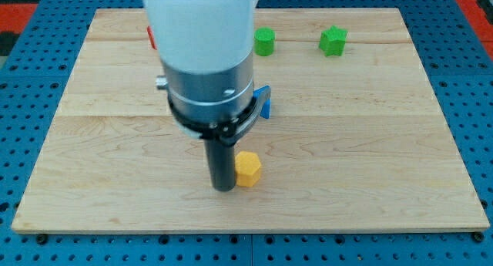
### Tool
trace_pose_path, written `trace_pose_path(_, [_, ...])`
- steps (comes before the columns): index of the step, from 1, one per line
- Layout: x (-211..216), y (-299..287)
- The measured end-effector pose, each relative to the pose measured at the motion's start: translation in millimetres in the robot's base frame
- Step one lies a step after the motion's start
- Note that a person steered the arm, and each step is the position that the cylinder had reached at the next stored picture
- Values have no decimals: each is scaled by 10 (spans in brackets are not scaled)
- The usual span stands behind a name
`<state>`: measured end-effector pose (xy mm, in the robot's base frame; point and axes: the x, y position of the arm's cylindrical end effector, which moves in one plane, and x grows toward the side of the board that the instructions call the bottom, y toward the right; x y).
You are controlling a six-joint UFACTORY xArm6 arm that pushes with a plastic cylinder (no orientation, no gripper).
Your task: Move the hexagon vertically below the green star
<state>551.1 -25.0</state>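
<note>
From the yellow hexagon (248, 169), my tip (223, 187) touches its left side, and the green star (333, 41) lies far toward the view's upper right on the tabletop (370, 158).

Wood board (370, 143) w/ yellow hexagon (248, 169), green star (333, 41).

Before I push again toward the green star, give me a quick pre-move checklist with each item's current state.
1. My tip beside the yellow hexagon: ok, it sits right at the hexagon's left side in the view; actual contact cannot tell.
2. Push direction: not ok, the green star is far toward the view's top right, so the hexagon has a long way to travel right.
3. Path to the right of the hexagon: ok, bare board.
4. Blue block: cannot tell its shape, the arm hides most of it.
5. Green block left of the star: ok, well away from the path.
6. Red block: cannot tell, mostly hidden.
</note>
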Motion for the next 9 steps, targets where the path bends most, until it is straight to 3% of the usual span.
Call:
trace_pose_path(2, [-341, 727])
trace_pose_path(4, [-650, 1054])
trace_pose_path(9, [-827, 1703])
